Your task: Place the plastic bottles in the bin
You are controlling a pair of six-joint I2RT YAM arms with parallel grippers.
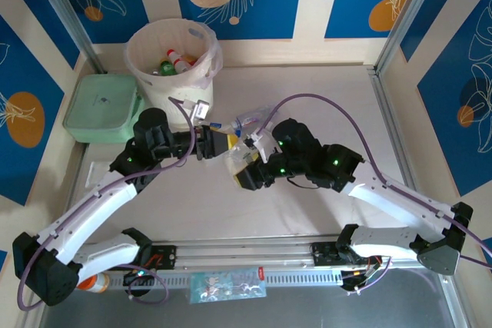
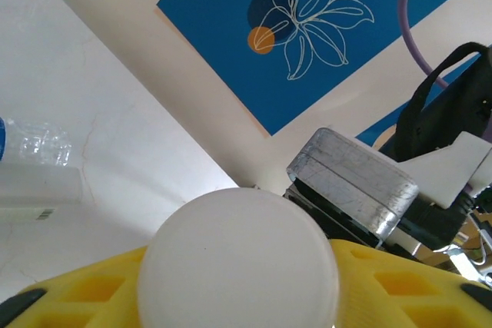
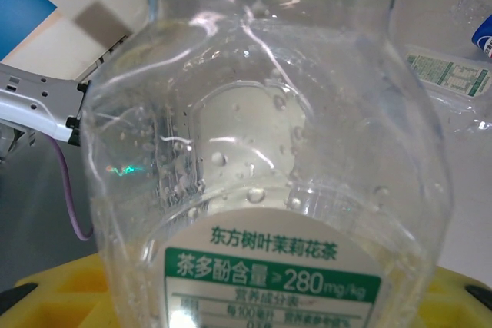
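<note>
Enclosed robot test cell, lab-type.
We record a white table [image 1: 307,90] walled by blue floral-print panels [image 1: 254,5] on aluminium posts [image 1: 410,9], slotted mounting rail [image 1: 231,253] at front.

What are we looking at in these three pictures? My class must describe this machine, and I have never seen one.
These are two robot arms bolted to a table, each ending in a two-finger gripper. One picture looks down from above. The other two come from a camera on each wrist. The job is putting plastic bottles in a bin. The right gripper holds a clear bottle with a green label. The left gripper is closing around a white cap. More bottles lie on the table. The cream bin at the back already holds several, and a pale-green box sits beside it.
</note>
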